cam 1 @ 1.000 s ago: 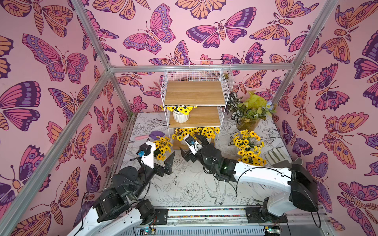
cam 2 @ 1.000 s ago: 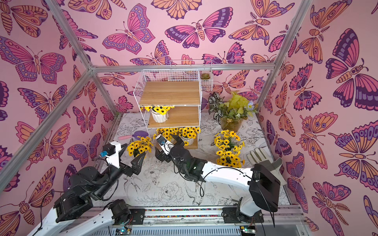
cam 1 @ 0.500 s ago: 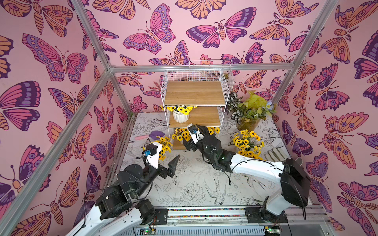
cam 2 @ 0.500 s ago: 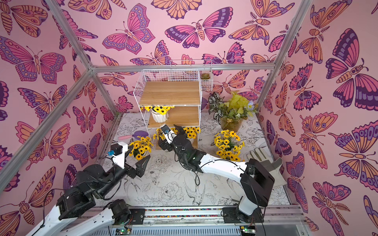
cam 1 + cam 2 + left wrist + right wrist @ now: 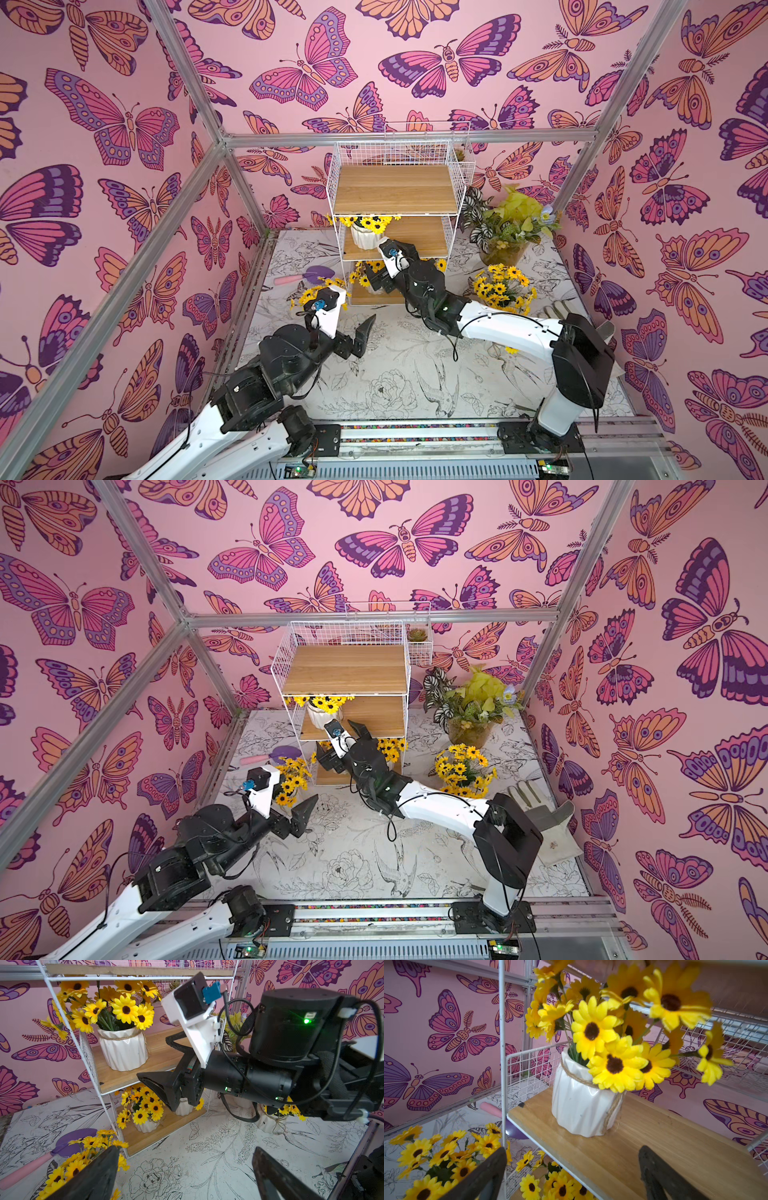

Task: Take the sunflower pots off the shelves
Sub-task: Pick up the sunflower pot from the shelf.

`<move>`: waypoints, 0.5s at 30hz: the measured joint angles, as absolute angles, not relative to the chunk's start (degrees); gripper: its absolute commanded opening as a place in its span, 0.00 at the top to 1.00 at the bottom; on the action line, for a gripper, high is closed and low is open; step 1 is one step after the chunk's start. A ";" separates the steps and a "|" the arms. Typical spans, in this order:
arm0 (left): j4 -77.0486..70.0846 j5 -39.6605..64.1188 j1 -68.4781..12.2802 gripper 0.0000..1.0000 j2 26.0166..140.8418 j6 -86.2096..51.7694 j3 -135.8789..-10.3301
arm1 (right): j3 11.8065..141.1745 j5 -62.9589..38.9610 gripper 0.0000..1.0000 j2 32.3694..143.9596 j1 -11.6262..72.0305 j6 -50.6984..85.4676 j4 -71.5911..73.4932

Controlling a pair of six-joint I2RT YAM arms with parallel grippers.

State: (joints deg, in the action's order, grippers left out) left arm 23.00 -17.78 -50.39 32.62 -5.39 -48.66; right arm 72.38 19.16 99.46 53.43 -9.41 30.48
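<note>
Sunflower pot (image 5: pixel 581 1103) upright on middle board of the shelves (image 5: pixel 395 189), near its left end, blooms crowding up under the top board. Two further pots on the bottom board: front pot (image 5: pixel 146 1124) in plain sight, rear pot (image 5: pixel 184 1107) half hidden behind a black finger (image 5: pixel 158 1086) of the right arm. Off the shelves, left-side pot (image 5: pixel 293 781) standing on the worktop (image 5: pixel 353 854) just beside the rack's left front corner; right-side bunch (image 5: pixel 503 286) of sunflowers set apart on the rack's other side, pot count there not clear. Right end effector (image 5: pixel 572 1149) released, fingers (image 5: pixel 483 1174) spread wide, one over the middle board and one out past its front edge, facing the pot, apart from it. Left end effector (image 5: pixel 186 1148) likewise released and empty, hanging over the worktop near the left-side pot. Beyond: purple trowel (image 5: pixel 305 275) with pink handle lying left of the rack, amber pot (image 5: pixel 503 249) of green and striped leaves at the back right, pale glove (image 5: pixel 536 800) by the right wall.
</note>
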 measured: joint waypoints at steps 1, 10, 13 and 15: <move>22.70 -17.80 -50.22 0.00 32.88 -5.34 -48.64 | 72.84 18.87 0.01 99.90 53.15 -9.17 30.70; 20.08 -17.76 -44.01 0.00 35.79 -5.63 -48.36 | 76.93 15.97 0.01 105.38 50.33 -6.98 31.94; 19.27 -17.39 -41.50 0.00 36.05 -6.24 -47.33 | 78.06 15.00 0.01 106.89 49.80 -6.28 32.29; 18.96 -16.99 -40.12 0.00 35.92 -6.52 -46.46 | 78.35 14.46 0.01 107.31 49.58 -5.96 32.42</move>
State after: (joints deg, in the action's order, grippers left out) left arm 18.96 -16.99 -40.12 35.92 -6.52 -46.46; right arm 78.35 14.46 107.31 49.58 -5.96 32.42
